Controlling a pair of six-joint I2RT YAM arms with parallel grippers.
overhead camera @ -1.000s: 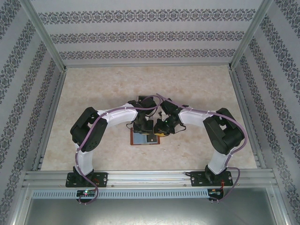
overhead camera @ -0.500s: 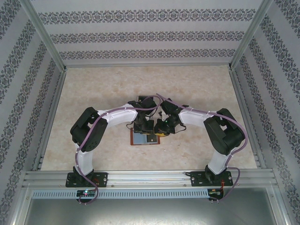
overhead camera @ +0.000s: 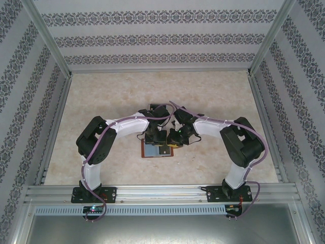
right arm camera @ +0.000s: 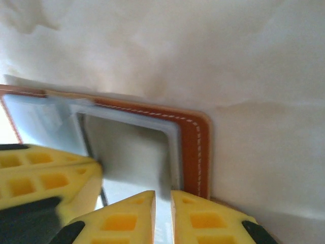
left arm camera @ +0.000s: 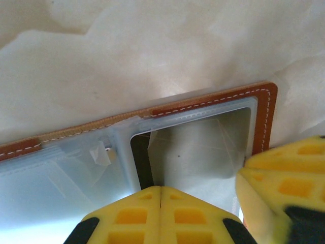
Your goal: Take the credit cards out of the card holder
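Note:
The brown card holder (overhead camera: 151, 154) lies open and flat on the table, its stitched rim (left arm camera: 264, 119) framing clear pockets. A dark credit card (left arm camera: 203, 147) sits inside the right-hand pocket and shows again in the right wrist view as the card (right arm camera: 132, 152). My left gripper (left arm camera: 160, 187) is shut with nothing between its fingers, its tips down on the pocket near the holder's fold. My right gripper (right arm camera: 162, 194) is at the holder's right end, jaws a narrow gap apart over the pocket's edge beside the rim (right arm camera: 195, 152). Seen from above, the left gripper (overhead camera: 156, 144) and right gripper (overhead camera: 169, 146) nearly meet over the holder.
The holder rests on a beige marbled tabletop (overhead camera: 101, 101) enclosed by patterned walls and an aluminium frame (overhead camera: 162, 190). Each wrist view catches the other arm's yellow fingers (left arm camera: 284, 183) (right arm camera: 40, 178) close by.
The right gripper's jaws have narrowed a little. The arms and the holder stay where they were.

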